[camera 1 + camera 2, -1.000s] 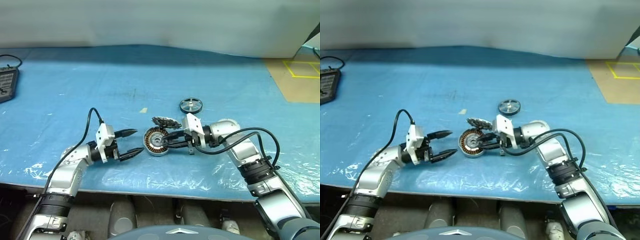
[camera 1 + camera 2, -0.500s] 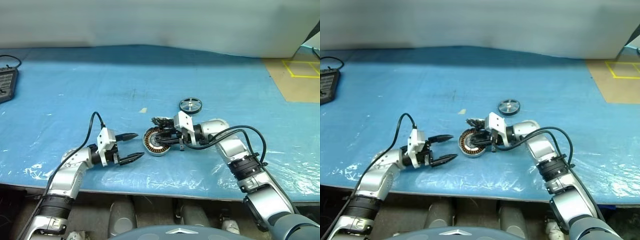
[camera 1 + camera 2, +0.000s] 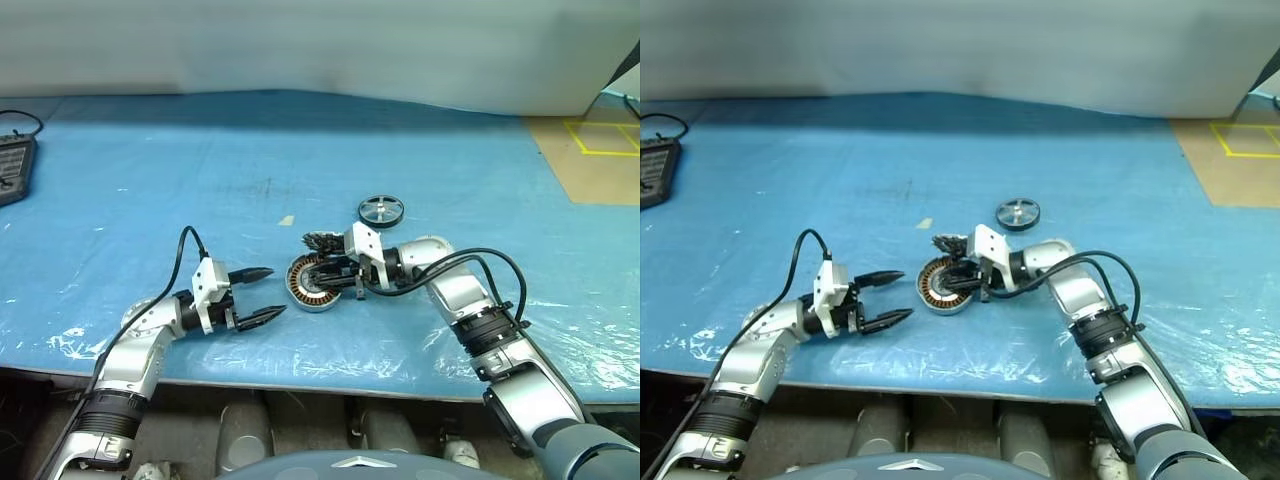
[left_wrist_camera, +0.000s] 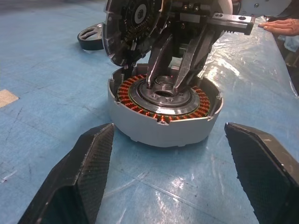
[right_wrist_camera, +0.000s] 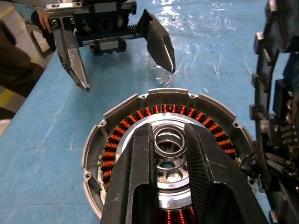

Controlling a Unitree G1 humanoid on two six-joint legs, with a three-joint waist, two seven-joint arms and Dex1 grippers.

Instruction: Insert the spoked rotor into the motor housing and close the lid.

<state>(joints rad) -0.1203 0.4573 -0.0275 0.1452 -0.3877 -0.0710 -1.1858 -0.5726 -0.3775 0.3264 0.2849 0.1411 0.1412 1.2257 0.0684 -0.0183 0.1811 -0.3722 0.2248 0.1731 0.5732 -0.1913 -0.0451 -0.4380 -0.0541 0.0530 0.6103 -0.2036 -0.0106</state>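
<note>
right hand [image 5: 170, 140] reaching into motor housing [image 3: 312, 283], fingers nearly together around its hub | lid [image 3: 322, 241] leaning on rim | left hand [image 3: 262, 293] waiting spread | spoked rotor [image 3: 381, 210] lying on worktop [image 3: 150, 180]

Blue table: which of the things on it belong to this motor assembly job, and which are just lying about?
Job:
motor housing, with the right gripper reaching into it
lid, propped at the housing's far edge
spoked rotor, lying apart, farther back

Lying about:
black device with cable, far left
scrap of tape
</note>
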